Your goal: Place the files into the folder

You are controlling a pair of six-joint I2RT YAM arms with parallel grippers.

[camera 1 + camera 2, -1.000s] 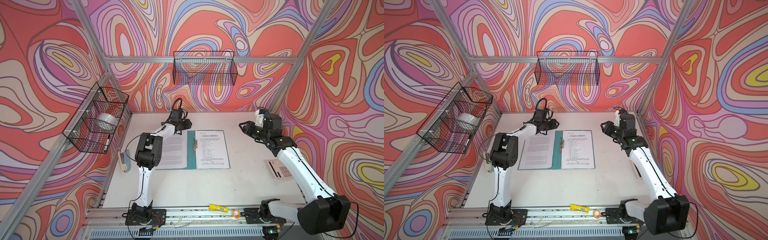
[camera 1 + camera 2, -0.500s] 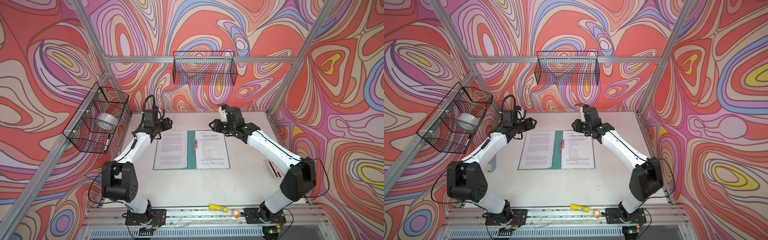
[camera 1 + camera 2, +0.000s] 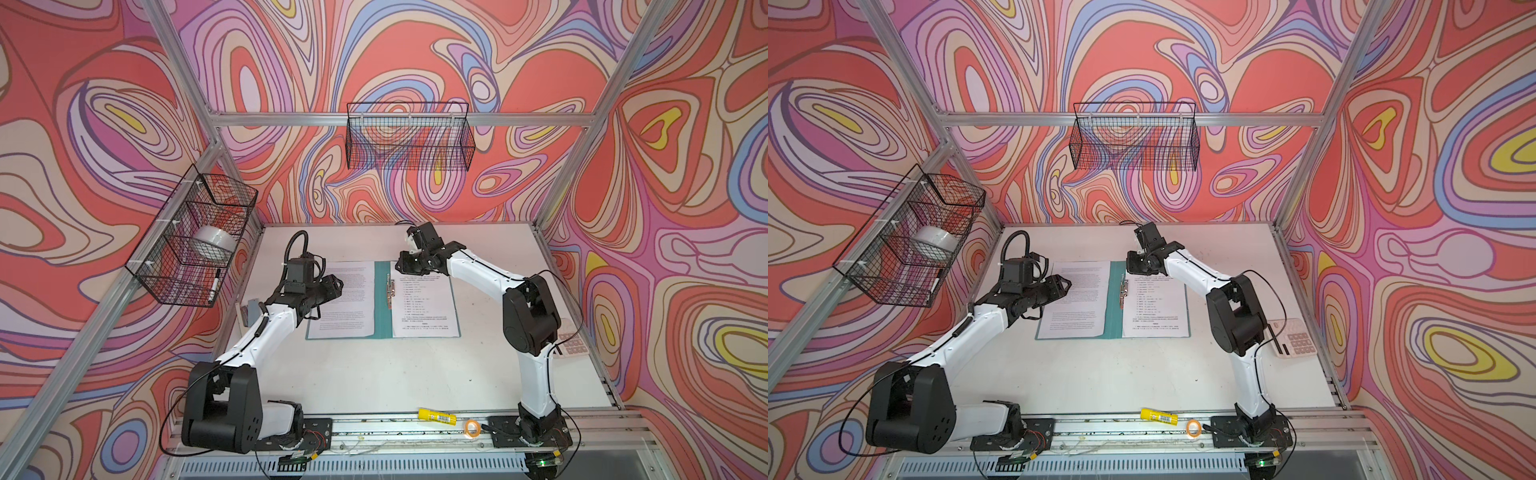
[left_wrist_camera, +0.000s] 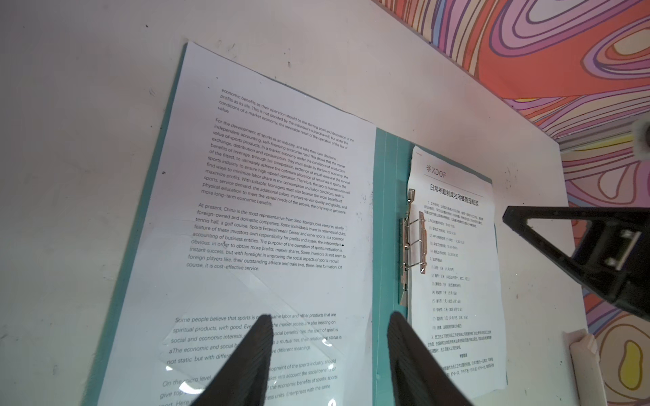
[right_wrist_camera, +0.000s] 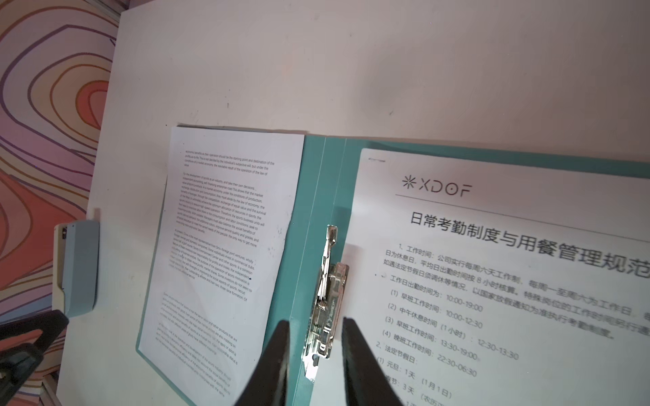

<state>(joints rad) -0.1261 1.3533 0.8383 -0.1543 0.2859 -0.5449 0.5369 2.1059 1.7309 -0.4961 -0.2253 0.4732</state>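
The teal folder (image 3: 382, 309) lies open and flat on the white table in both top views. The files are white printed sheets: one (image 3: 351, 299) on its left half, another (image 3: 424, 309) on its right half. A metal clip (image 5: 329, 291) sits by the spine. My left gripper (image 4: 330, 316) is open and empty above the left sheet (image 4: 281, 175), near its outer edge (image 3: 332, 286). My right gripper (image 5: 314, 321) hangs over the spine at the folder's far end (image 3: 401, 266). Its fingers stand open on either side of the clip, with gaps.
A grey stapler (image 3: 249, 309) lies left of the folder. A keypad-like device (image 3: 1296, 338) sits at the table's right edge. On the front rail lie a yellow glue stick (image 3: 436, 415) and an orange tape ring (image 3: 472, 427). Wire baskets (image 3: 409, 141) (image 3: 195, 237) hang on the walls.
The right gripper swung left from the table's right side to the folder's spine and narrowed. The left gripper moved from the folder's far edge out left, then nearer over the left sheet.
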